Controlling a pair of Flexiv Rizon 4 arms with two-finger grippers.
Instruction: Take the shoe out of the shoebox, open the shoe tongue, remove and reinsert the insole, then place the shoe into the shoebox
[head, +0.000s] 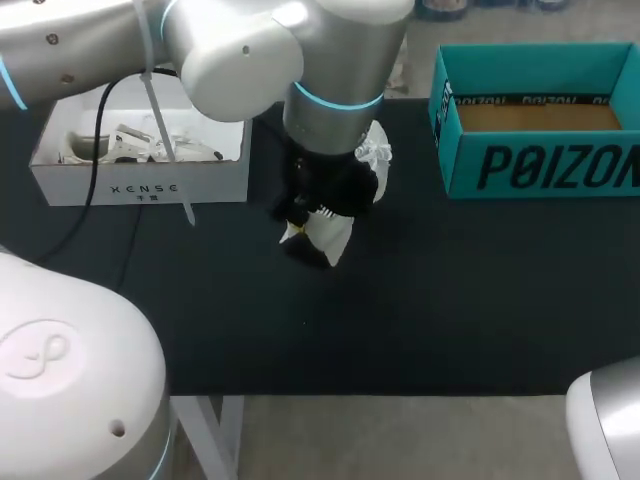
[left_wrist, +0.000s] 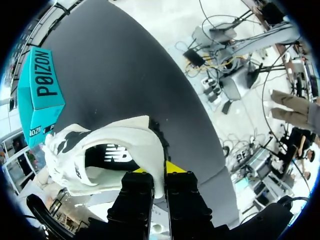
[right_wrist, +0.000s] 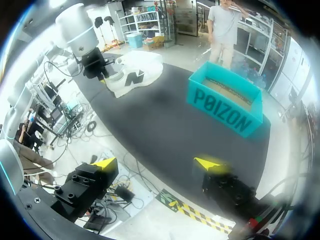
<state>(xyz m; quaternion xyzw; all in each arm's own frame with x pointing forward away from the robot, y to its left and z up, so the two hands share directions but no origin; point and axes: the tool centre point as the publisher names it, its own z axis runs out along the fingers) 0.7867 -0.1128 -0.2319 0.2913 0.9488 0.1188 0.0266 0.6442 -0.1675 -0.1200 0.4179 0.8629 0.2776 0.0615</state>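
Left end effector (left_wrist: 159, 172) was clamped on the shoe (left_wrist: 125, 145) — yellow tips pinched the thin white rim of the opening, one inside and one outside, at what looked like the heel end. The shoe hung above the black surface (head: 420, 320), out of the teal shoebox (head: 540, 165) and between it and a white box (head: 140, 187). Right end effector (right_wrist: 157, 162) hung off the surface's near edge, fingers wide apart, holding nothing.

Judgement: a light shoe with a soft upper, likely to fold under a pinch. The heel rim seemed stiffer, so a fair hold. The dark insole (left_wrist: 112, 156) looked thin and floppy — best taken by its rear edge.
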